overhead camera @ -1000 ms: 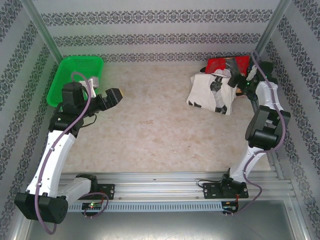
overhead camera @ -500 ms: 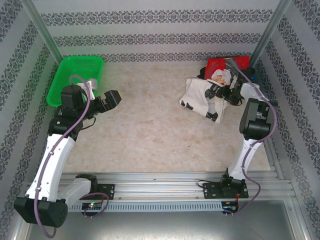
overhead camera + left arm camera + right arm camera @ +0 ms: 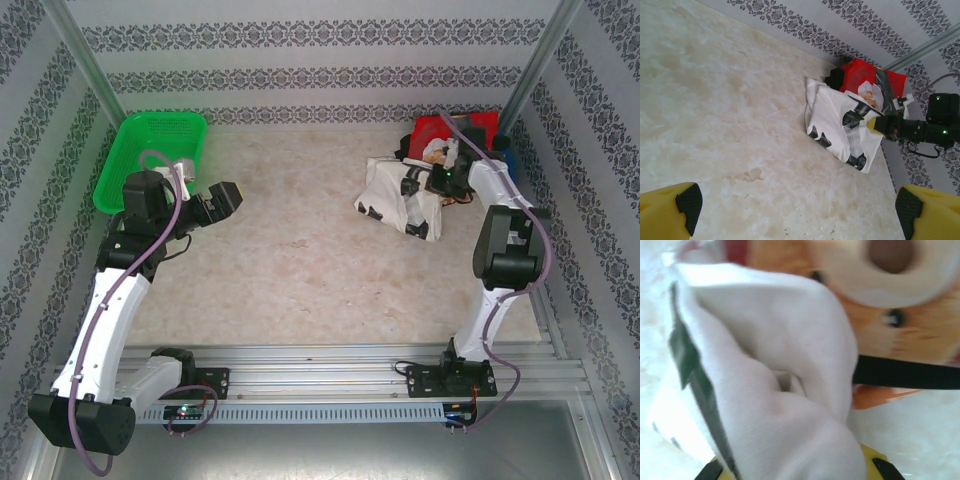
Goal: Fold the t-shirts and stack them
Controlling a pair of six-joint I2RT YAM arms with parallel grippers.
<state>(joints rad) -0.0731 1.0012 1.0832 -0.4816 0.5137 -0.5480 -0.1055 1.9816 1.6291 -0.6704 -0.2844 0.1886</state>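
Green basket point(image 3: 128, 152) far left, contents unclear; left gripper point(image 3: 226, 194) spread wide; right gripper point(image 3: 874, 123) pinching the white t-shirt point(image 3: 831, 116).

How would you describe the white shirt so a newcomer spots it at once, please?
Look to the table's far right corner, where a red shirt lies. Nearer and leftward sits the white shirt; black patches on pale cloth set it apart.

The white t-shirt point(image 3: 395, 190) is looking like soft matt cloth, the green basket point(image 3: 150, 140) like glossy plastic mesh, the table point(image 3: 300, 270) smooth.
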